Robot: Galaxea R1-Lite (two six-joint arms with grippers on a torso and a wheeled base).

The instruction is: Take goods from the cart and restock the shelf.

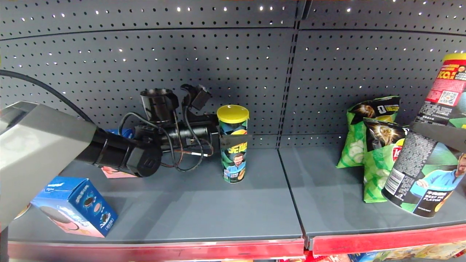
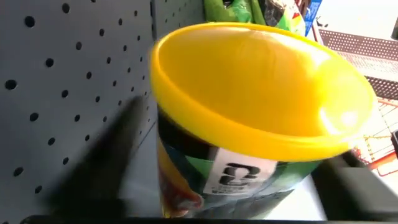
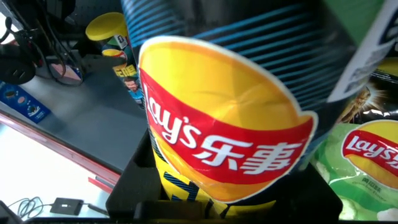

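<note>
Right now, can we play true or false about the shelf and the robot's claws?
1. The small can has a yellow lid. True.
2. The small can lies on its side. False: it stands upright on the shelf.
3. The left claw is closing on the small can. True.
4. The right claw is empty. False: it holds a big can, tilted.
5. The chip bags are red. False: they are green.
6. A blue box sits near the shelf's front edge on the robot's left. True.
</note>
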